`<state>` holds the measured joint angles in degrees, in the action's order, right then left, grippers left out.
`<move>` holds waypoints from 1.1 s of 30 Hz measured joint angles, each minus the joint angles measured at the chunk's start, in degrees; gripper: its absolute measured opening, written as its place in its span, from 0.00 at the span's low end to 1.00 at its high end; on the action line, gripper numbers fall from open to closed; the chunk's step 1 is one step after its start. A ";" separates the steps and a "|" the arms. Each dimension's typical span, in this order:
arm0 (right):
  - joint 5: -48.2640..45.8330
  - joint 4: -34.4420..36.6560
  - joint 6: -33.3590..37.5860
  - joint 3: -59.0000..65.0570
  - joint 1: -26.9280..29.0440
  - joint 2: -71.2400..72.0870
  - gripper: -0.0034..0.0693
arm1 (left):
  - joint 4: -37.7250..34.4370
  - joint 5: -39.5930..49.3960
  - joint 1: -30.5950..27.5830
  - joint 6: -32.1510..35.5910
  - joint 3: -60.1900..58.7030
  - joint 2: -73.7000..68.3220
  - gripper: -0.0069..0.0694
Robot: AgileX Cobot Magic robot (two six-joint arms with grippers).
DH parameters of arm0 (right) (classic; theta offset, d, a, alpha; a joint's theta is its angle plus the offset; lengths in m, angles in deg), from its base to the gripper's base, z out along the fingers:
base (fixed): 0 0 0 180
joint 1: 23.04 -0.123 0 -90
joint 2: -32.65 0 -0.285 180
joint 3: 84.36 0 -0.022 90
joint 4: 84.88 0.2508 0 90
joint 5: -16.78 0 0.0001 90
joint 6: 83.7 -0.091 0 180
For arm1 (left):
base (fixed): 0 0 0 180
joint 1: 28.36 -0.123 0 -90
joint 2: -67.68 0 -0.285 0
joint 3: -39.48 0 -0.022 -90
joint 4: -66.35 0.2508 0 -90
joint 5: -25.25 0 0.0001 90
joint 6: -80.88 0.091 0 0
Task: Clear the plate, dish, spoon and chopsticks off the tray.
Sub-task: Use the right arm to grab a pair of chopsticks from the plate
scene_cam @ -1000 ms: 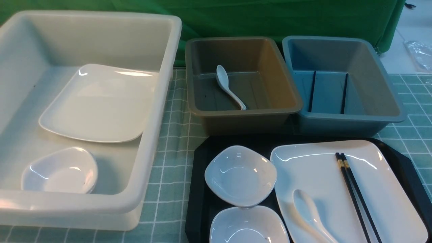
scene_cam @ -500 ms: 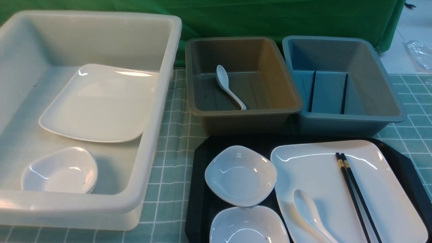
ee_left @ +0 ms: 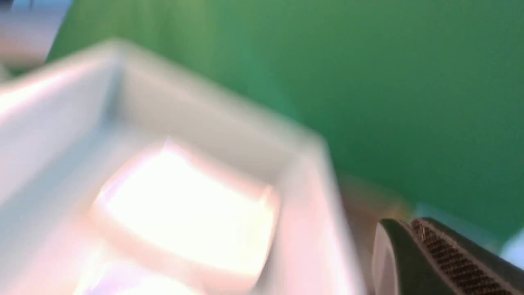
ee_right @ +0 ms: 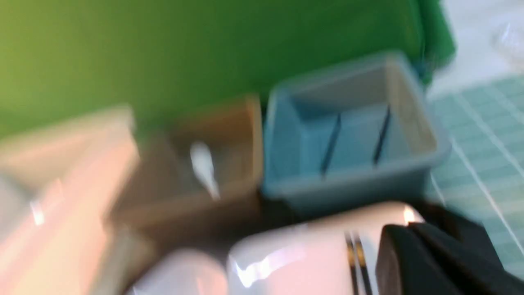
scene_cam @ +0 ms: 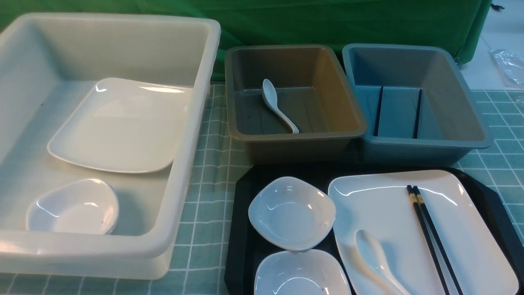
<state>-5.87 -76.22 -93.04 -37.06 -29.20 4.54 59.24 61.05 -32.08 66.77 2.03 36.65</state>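
The black tray (scene_cam: 245,192) lies at the front right. On it the large white plate (scene_cam: 389,213) carries the white spoon (scene_cam: 374,256) and the black chopsticks (scene_cam: 430,233). Two small white dishes (scene_cam: 291,213) (scene_cam: 301,276) sit on the tray to the plate's left. Neither gripper shows in the front view. My left gripper (ee_left: 409,223) looks shut and empty, held up short of the white tub (ee_left: 311,213). My right gripper (ee_right: 409,225) looks shut and empty, held up short of the plate (ee_right: 294,262). Both wrist views are blurred.
A big white tub (scene_cam: 192,135) at the left holds another plate (scene_cam: 118,127) and a small dish (scene_cam: 73,209). Behind the tray, a brown tub (scene_cam: 294,135) holds a spoon (scene_cam: 278,104), and a blue tub (scene_cam: 425,143) holds two black sticks (scene_cam: 378,106). A green checked cloth covers the table.
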 joint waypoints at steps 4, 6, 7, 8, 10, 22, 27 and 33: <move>-17.26 -1.05 6.39 -12.67 -1.12 -17.55 0.08 | -7.57 16.74 0.00 13.04 6.63 -15.98 0.11; -25.49 -1.10 9.34 -18.22 -1.12 -27.54 0.08 | -10.31 19.79 0.00 17.19 7.39 -22.27 0.11; -28.17 -1.16 10.55 -20.22 -1.12 -31.69 0.08 | -10.73 20.67 0.00 18.58 7.45 -25.00 0.11; -29.68 -1.16 11.47 -21.63 -1.12 -34.90 0.08 | -10.97 21.28 0.00 19.80 7.45 -27.47 0.11; -31.54 -1.16 12.75 -24.41 -1.12 -42.34 0.08 | -10.96 21.83 0.31 21.29 7.45 -30.91 0.11; -29.05 -1.16 13.52 -33.42 -1.12 -70.09 0.56 | -7.86 19.85 27.36 15.04 7.82 -35.25 0.09; -24.34 -1.16 13.46 -36.28 -1.12 -78.84 0.76 | -4.05 17.38 36.96 8.99 7.82 -38.28 0.09; -23.78 -1.16 13.46 -37.28 -1.23 -84.35 0.77 | -2.26 14.50 37.97 7.91 7.82 -39.05 0.09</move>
<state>-29.64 -77.38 -79.58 -74.34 -30.42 -79.80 56.98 75.54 5.88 74.68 9.85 -2.40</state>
